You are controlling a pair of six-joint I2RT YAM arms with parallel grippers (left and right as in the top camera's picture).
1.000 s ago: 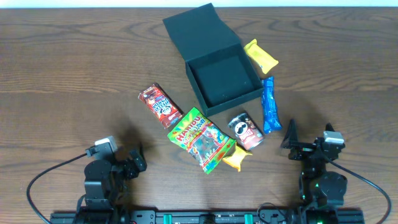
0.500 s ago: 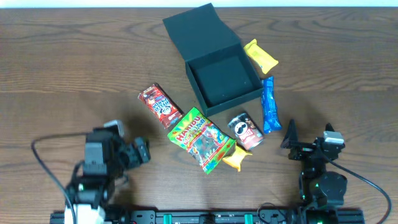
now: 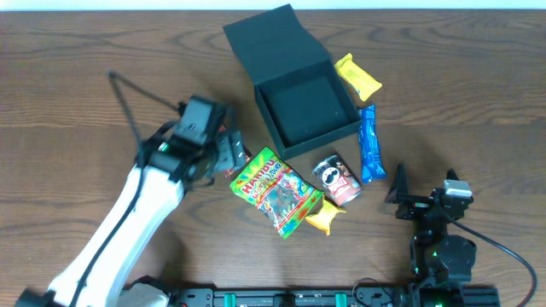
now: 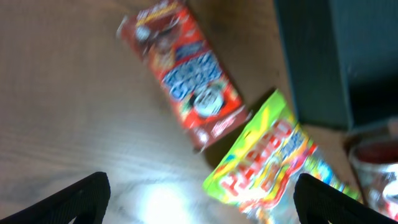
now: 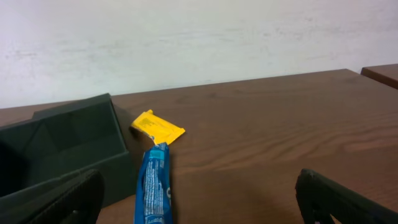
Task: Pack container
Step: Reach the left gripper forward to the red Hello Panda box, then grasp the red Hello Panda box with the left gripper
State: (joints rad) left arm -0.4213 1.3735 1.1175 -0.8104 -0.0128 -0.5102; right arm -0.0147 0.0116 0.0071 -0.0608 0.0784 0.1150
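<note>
The dark green-black container [image 3: 303, 107] stands open at the table's back middle, its flap lid [image 3: 273, 43] tilted back. My left gripper [image 3: 232, 153] is open and empty, hovering over a red snack packet [image 4: 186, 68] that it mostly hides from overhead. In the left wrist view my left gripper [image 4: 202, 208] is above the table just short of that packet, with a green Haribo bag [image 4: 273, 162] to its right and the container's wall [image 4: 317, 62] beyond. My right gripper [image 3: 399, 192] is open and empty at the front right.
A Haribo bag [image 3: 277, 189], a small Pringles can [image 3: 337, 179] and a yellow packet [image 3: 327, 217] lie in front of the container. A blue packet [image 3: 370, 143] and another yellow packet [image 3: 357, 75] lie to its right, both also in the right wrist view.
My left arm has swung up from the front left edge toward the table's middle and now hovers over the red packet. The right arm has not moved.
</note>
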